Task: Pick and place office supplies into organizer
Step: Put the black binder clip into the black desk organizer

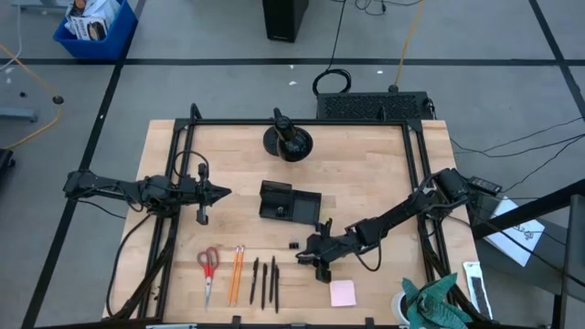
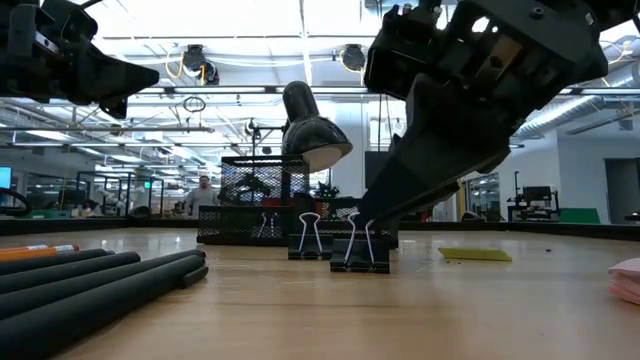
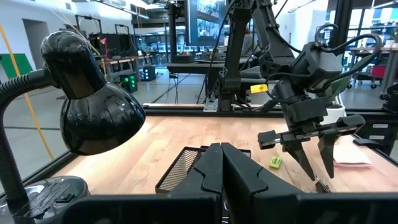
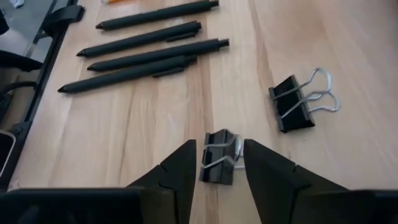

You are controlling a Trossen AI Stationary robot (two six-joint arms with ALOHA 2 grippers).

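My right gripper point(image 4: 217, 163) hangs low over the table point(image 1: 384, 183), its two dark fingers spread apart on either side of a small black binder clip point(image 4: 217, 163). The fingers are not yet closed on it. A second binder clip point(image 4: 298, 102) lies just beside it, apart from my fingers.

To grasp well, I judge I should come straight down so each finger flanks the clip's black body, not its wire handles, then close evenly. The second clip must stay outside the grip. After that, the clip goes to the black organizer point(image 1: 290, 202), which sits near the middle of the table, between my two arms.

My left gripper point(image 1: 222, 193) waits clenched shut and empty above the table's left side.

The right wrist view alone shows the clip centred between my fingers, with four black pens point(image 4: 152, 56) lying beyond. From overhead I see the whole layout instead: red-handled scissors point(image 1: 208, 267), orange pencils point(image 1: 236, 272) and a pink sticky-note pad point(image 1: 343, 292) along the near edge. The table-level view shows both clips standing upright on the wood, which the overhead view cannot.
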